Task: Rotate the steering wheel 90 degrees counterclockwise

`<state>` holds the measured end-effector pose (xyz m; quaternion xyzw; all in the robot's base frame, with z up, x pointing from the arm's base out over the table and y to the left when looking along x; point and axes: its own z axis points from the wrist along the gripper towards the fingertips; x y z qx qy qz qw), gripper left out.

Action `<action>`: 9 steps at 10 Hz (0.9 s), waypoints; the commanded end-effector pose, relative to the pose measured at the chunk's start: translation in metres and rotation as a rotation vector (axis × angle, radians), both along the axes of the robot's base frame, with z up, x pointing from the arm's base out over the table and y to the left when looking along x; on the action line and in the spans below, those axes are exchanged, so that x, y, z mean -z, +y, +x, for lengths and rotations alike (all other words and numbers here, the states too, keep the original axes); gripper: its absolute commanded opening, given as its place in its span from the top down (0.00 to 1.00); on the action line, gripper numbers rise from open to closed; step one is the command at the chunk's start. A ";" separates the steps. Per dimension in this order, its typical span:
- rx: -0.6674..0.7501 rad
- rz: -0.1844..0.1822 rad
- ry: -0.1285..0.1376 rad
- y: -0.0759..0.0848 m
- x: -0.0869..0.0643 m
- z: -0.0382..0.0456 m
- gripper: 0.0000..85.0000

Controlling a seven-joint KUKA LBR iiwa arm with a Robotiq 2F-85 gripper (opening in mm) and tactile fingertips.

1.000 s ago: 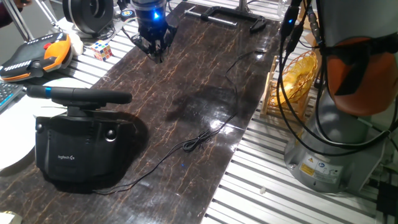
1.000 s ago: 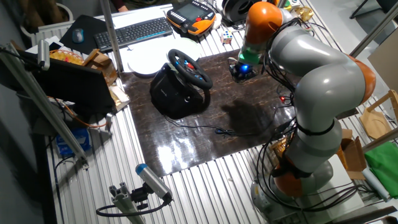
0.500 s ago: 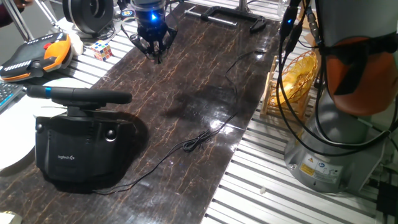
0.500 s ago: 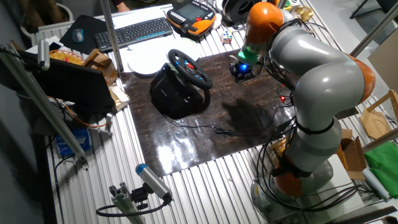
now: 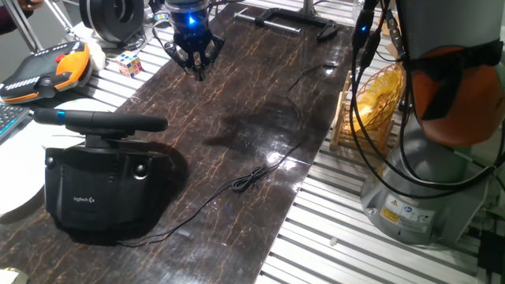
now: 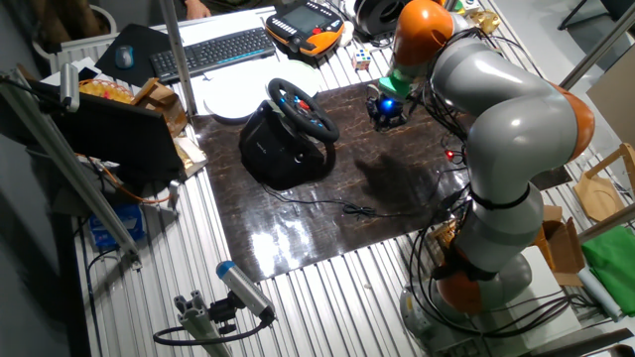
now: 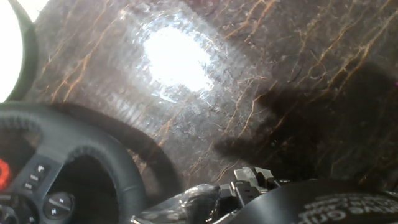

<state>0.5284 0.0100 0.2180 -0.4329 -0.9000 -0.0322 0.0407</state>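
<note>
The steering wheel (image 5: 99, 121) stands at the near left of the dark marble mat, its padded rim edge-on above a boxy black base (image 5: 95, 197) with a white logo. In the other fixed view its face (image 6: 303, 107) tilts toward the arm. My gripper (image 5: 195, 69) hangs over the mat's far end, well apart from the wheel, blue light glowing, fingers drawn together to a point with nothing between them. It also shows as the gripper (image 6: 387, 114). The hand view catches the wheel rim (image 7: 99, 158) and spoke buttons at lower left, fingers (image 7: 249, 180) at the bottom edge.
A thin black cable (image 5: 260, 170) snakes across the mat. An orange-and-black device (image 5: 47, 71), a colour cube (image 5: 130, 63) and a black spool (image 5: 114, 16) sit at the far left. A white plate (image 5: 16, 189) lies beside the wheel base. A yellow wire basket (image 5: 379, 102) stands at right.
My gripper has stayed in about the same place over the mat's far end. The steering wheel has not moved.
</note>
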 end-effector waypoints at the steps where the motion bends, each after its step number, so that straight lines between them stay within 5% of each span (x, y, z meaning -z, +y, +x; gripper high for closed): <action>1: 0.019 -0.001 0.002 -0.001 0.000 0.0000 0.99; 9: 0.192 0.042 0.025 0.000 0.004 0.0035 0.99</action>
